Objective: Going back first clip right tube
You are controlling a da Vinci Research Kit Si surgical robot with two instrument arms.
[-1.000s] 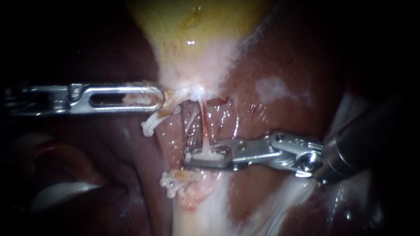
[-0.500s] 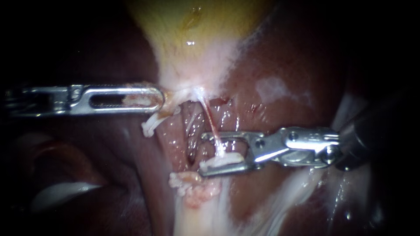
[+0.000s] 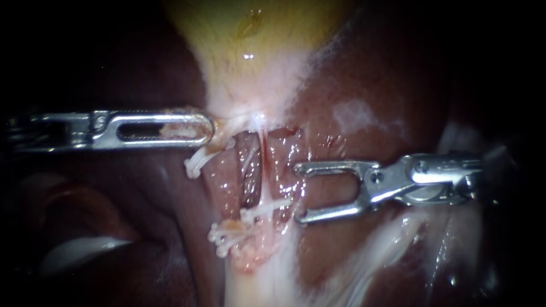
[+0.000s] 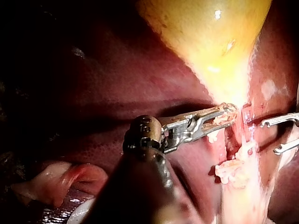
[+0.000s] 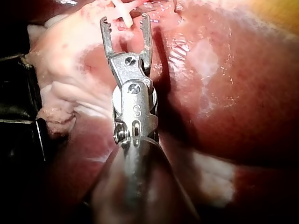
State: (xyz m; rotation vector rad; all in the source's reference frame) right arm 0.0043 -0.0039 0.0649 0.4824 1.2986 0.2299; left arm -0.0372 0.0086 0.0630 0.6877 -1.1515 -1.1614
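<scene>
Now we note a white clip (image 3: pixel 266 207) across the thin, glistening pink right tube (image 3: pixel 264 165), centre frame. Just right of it the right instrument (image 3: pixel 297 191) holds its claw wide, empty. The left instrument (image 3: pixel 202 128) has its claw pinching the gallbladder (image 3: pixel 250 62) neck.

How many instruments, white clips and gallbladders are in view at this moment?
Instruments: 2, left instrument and right instrument
White clips: 4
Gallbladder: 1
Total: 7
</scene>
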